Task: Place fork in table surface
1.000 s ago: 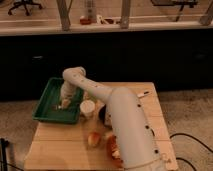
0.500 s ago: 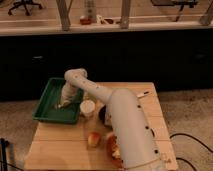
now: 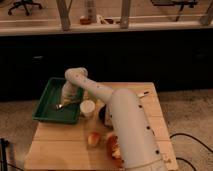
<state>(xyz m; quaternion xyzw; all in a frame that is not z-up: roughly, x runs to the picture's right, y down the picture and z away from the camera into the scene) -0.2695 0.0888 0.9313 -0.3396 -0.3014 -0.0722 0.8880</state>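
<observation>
A light tan wooden plank tabletop is set before dark cabinet fronts and a long counter, with speckled grey floor around it. The fingers of the gripper are drawn together, low inside the dark green rectangular tray at the table's left rear corner. They appear to be clamped on one end of the small slender pale silvery fork, whose free end is seen pointing toward the tray's right rim, though the contact itself is too small to be confirmed. The fork is judged to lie on or just above the tray floor, not yet raised clear of it. Outward from the gripper, the white arm is bent back over the tray's right rim to the broad white body. A small white cup is stood upright just beside the tray, and a pale rounded fruit and a reddish item are laid nearer the front. Only the grasp is judged done. The lift, the carry over the rim and the setting down on bare wood are left
</observation>
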